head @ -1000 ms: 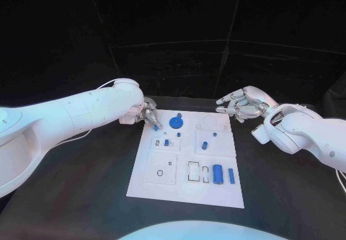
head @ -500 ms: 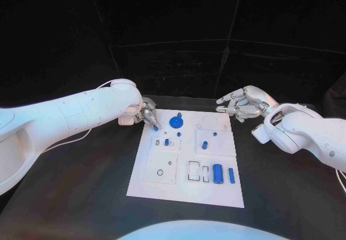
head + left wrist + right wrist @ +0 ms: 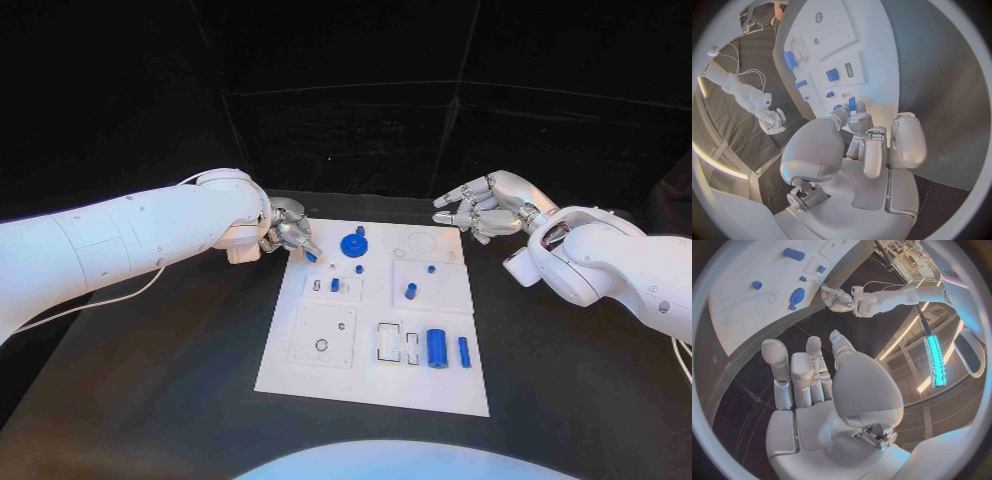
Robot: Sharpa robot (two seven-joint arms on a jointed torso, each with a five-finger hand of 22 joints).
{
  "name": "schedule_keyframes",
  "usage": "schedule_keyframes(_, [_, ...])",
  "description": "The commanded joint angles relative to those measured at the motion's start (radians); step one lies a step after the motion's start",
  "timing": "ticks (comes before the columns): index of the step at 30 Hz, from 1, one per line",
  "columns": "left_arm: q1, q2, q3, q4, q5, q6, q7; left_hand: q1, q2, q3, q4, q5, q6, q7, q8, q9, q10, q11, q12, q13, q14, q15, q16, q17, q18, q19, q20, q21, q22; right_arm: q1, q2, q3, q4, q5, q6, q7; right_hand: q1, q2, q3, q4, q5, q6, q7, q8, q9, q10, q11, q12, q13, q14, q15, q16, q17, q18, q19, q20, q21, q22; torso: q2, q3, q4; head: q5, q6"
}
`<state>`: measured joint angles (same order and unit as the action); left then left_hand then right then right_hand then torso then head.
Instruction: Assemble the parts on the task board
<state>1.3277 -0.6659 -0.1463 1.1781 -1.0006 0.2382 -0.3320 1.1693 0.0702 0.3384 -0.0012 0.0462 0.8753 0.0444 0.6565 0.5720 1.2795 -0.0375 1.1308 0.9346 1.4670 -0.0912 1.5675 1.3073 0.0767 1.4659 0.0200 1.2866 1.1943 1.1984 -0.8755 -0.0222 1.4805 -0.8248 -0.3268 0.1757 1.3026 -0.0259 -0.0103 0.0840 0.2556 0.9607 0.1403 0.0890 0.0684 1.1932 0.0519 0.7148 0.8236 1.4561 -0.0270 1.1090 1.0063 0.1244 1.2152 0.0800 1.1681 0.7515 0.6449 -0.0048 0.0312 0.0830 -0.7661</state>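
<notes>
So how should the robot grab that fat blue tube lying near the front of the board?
Probably pinch the blue tube across its round sides, coming straight down from above. It lies flat on the white board, long sides exposed, with a thinner blue stick close beside it.

Black table [image 3: 173, 380], dull dark top, running back to a dark backdrop. Lying flat on it, abt mid-table: white task board [image 3: 378, 385], a rectangle w/ its long side running away from the robot, near edge twd the robot's body, far edge close to the table's back edge. Board sits direct on the tabletop, bare black surface showing on both sides of it. Left wrist view shows same board [image 3: 879, 75] flat on the dark top [image 3: 942, 100]; right wrist view too, board [image 3: 742, 305] w/ table [image 3: 761, 385] beside it. Can't tell if anything else lies on the table itself.
</notes>
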Motion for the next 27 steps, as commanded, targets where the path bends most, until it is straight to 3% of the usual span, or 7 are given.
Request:
schedule_keyframes(1, [0.001,-0.024,0.000,0.049,0.015,-0.098,0.018,-0.008,-0.002,0.080,-0.073,0.003,0.001,-0.008,0.004,0.021,0.009,0.001,0.000,0.002,0.104,-0.006,0.003,0.263,0.000,0.006,-0.010,-0.001,0.002,0.002,0.002,0.001,-0.001,0.006,-0.002,0.011,0.001,0.009,-0.002,-0.001,0.003,-0.005,0.001,-0.001,-0.001,-0.003,-0.001,-0.005,-0.001,0.005,0.000,-0.003,-0.001,0.021,0.001,0.001,-0.004,-0.001,-0.001,0.0002,0.0012,0.003,0.001])
schedule_keyframes(8, [-0.004,-0.067,-0.001,0.131,-0.032,-0.155,0.023,-0.012,-0.014,0.098,-0.080,0.003,0.003,-0.010,0.009,0.025,0.015,-0.001,0.004,0.007,0.104,-0.007,0.003,0.263,-0.001,0.009,-0.011,0.004,0.009,0.002,0.007,0.001,-0.006,0.007,0.000,0.012,0.001,0.009,-0.002,-0.001,0.003,-0.005,0.001,-0.001,-0.001,-0.003,-0.001,-0.005,-0.001,0.005,0.000,-0.004,-0.002,0.021,0.000,0.001,-0.004,-0.002,0.000,0.0001,0.0006,0.007,0.001])
schedule_keyframes(15, [-0.027,-0.094,-0.002,0.181,-0.074,-0.182,0.025,-0.014,-0.017,0.105,-0.082,0.003,0.004,-0.011,0.010,0.025,0.016,-0.001,0.005,0.008,0.104,-0.007,0.003,0.263,-0.002,0.009,-0.011,0.005,0.011,0.002,0.011,0.000,-0.011,0.007,0.001,0.013,0.001,0.009,-0.002,-0.001,0.003,-0.005,0.001,-0.001,-0.001,-0.003,-0.001,-0.005,-0.001,0.005,0.000,-0.004,-0.002,0.021,0.000,0.001,-0.004,-0.002,0.001,-0.0006,0.0002,0.007,0.001])
schedule_keyframes(27, [-0.051,-0.100,-0.007,0.202,-0.154,-0.178,0.021,-0.015,-0.024,0.118,-0.087,0.003,0.004,-0.011,0.012,0.027,0.018,-0.002,0.006,0.009,0.104,-0.009,0.003,0.263,-0.001,0.010,-0.012,0.005,0.011,0.002,0.016,0.000,-0.016,0.007,0.002,0.015,0.001,0.009,-0.003,0.000,0.004,-0.005,0.001,-0.001,-0.001,-0.003,-0.001,-0.005,-0.002,0.005,0.000,-0.005,-0.001,0.021,0.000,0.001,-0.005,-0.002,0.001,0.0005,-0.0004,0.010,-0.004])
